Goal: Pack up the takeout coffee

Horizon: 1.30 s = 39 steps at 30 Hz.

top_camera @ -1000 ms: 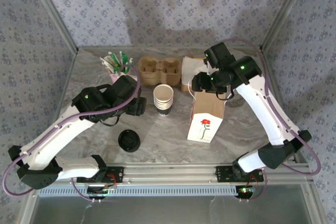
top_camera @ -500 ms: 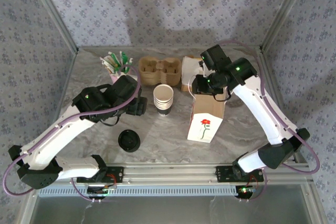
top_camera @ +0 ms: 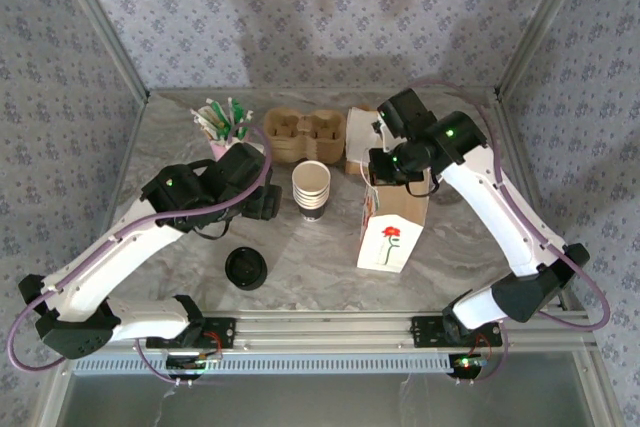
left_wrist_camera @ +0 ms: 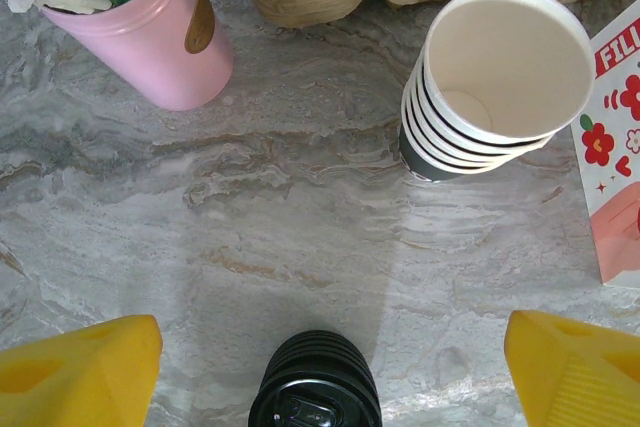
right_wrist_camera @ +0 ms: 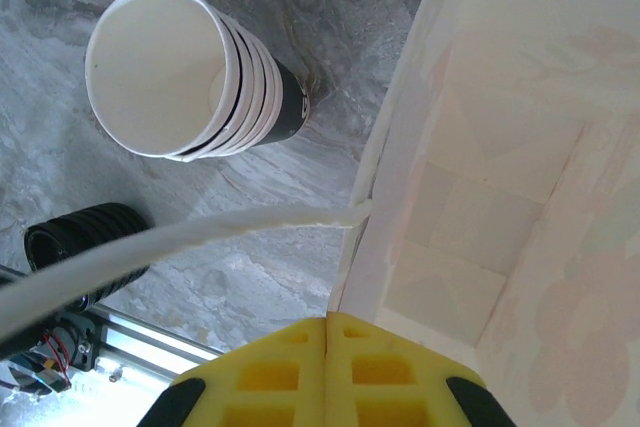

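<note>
While the right end effector (right_wrist_camera: 327,332) clenches the paper bag (right_wrist_camera: 480,197), the released left end effector (left_wrist_camera: 330,332) should close squarely on the takeout coffee (left_wrist_camera: 315,392) left of it.

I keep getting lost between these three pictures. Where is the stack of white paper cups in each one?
Top view: the stack of white cups stands mid-table, between the two arms.
Left wrist view: upper right, its open mouth facing the camera.
Right wrist view: upper left.
Shared landmark: the paper bag with the red flower, just right of the stack in every view, at the right edge in the left wrist view and across the right half in the right wrist view.
</note>
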Tool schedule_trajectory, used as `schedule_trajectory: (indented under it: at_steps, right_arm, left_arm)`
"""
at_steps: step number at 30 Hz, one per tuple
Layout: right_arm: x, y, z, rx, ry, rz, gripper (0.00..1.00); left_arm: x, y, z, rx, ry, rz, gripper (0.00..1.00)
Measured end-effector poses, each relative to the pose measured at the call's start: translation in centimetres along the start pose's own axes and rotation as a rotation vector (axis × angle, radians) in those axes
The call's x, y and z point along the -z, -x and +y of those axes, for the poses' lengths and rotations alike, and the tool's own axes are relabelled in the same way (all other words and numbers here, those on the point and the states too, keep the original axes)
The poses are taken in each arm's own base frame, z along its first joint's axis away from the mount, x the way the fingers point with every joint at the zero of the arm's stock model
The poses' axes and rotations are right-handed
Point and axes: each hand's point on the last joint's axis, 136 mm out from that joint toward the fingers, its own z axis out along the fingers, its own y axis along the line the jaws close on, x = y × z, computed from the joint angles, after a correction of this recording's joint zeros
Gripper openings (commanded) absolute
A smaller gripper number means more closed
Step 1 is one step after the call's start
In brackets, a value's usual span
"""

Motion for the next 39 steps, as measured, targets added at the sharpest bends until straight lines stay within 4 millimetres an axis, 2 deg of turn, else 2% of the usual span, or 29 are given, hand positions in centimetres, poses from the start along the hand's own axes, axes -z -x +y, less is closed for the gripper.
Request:
schedule_trajectory:
  at_steps: [14,17,22,25,32,39]
  right_arm:
    - [1.1,-2.2,1.1,0.111,-0.005,0.072,0.03]
    - [1.0,-2.4,1.2,0.132,-0.016,0.084,0.08]
    - [0.7,-2.5,0.9,0.157,-0.047,0.095,0.24]
    - [1.0,-2.4,0.5,0.168,-0.068,0.089,0.29]
    - [3.3,-1.4,-0.2,0.198,-0.104,-0.001,0.31]
    - [7.2,-0.3,-4.1,0.136,-0.2,-0.149,0.28]
  left_arm:
    - [-0.2,0.1,-0.2,0.003,-0.004,-0.005,0.88]
    - [-0.3,0.1,-0.2,0.004,-0.005,-0.006,0.88]
    - [-0.7,0.0,-0.4,0.003,0.0,0.002,0.88]
    - [-1.1,-0.1,-0.5,0.01,0.008,0.014,0.87]
    - [-2.7,-0.6,-1.2,0.048,0.029,0.063,0.79]
    - [-4.2,0.1,-2.5,0.136,-0.013,0.094,0.72]
